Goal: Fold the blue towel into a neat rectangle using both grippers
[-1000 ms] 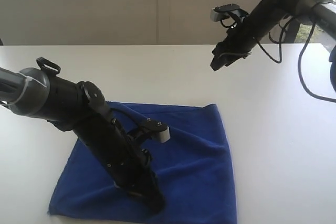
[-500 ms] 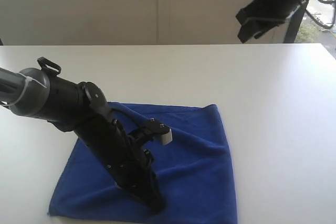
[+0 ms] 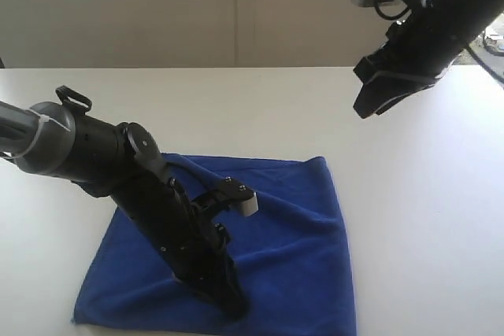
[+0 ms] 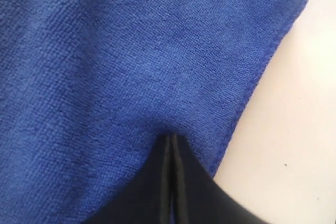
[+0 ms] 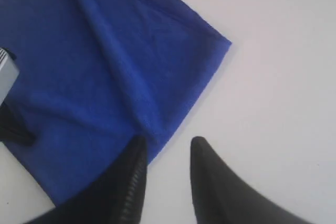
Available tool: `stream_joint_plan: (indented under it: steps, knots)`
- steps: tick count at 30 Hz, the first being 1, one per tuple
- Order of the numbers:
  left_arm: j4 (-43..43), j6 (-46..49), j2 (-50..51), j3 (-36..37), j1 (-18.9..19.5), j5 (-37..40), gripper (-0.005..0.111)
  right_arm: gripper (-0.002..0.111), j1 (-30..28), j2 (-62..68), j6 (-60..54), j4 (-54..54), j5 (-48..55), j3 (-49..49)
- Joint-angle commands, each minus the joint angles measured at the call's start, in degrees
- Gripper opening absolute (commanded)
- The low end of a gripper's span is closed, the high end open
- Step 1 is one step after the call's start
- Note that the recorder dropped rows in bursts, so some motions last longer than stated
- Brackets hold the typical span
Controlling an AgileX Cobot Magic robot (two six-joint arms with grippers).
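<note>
Well, my left claw [image 4: 171, 137] has its jaws pressed tight together, the tip set down on the blue towel [image 3: 291, 226] just inside its stitched hem. Whether any cloth is caught between them, I cannot tell. The towel lies spread on the white table [image 3: 409, 234]. It is roughly square and mostly flat, with a few soft ridges running toward its far right corner. My left arm [image 3: 150, 202] slants down over the towel's left half, and its tip meets the cloth near the front edge. My right claw [image 3: 366, 108] hangs in the air above the table, beyond the towel's far right corner and well clear of the cloth. Its jaws stand apart with nothing between them, and bare table shows through the gap.
</note>
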Motion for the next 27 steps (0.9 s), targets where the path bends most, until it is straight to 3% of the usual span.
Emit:
stream_joint_plan:
  steps: [1, 5, 12, 17, 27]
  knots:
    - [3.1, 0.4, 1.2, 1.0, -0.2, 2.4, 0.000, 0.028, 0.8, 4.3, -7.2, 0.4, -0.2, 0.4]
    - [2.4, 0.2, 1.2, 1.0, -0.2, 2.5, 0.000, 0.029, 0.8, 8.4, -15.7, 0.8, -1.5, 0.4]
    - [1.8, 0.3, 1.2, 1.0, -0.2, 9.3, 0.000, 0.050, 1.1, 12.9, -22.5, 1.2, -11.0, 0.4]
    - [2.0, 0.6, 1.2, 1.0, -0.2, 9.1, 0.000, 0.050, 1.7, 15.4, -26.3, 3.3, -17.2, 0.4]
    - [2.2, 0.4, 1.2, 1.0, -0.2, 8.4, 0.000, 0.050, 2.3, 20.6, -27.3, 6.1, -16.7, -0.1]
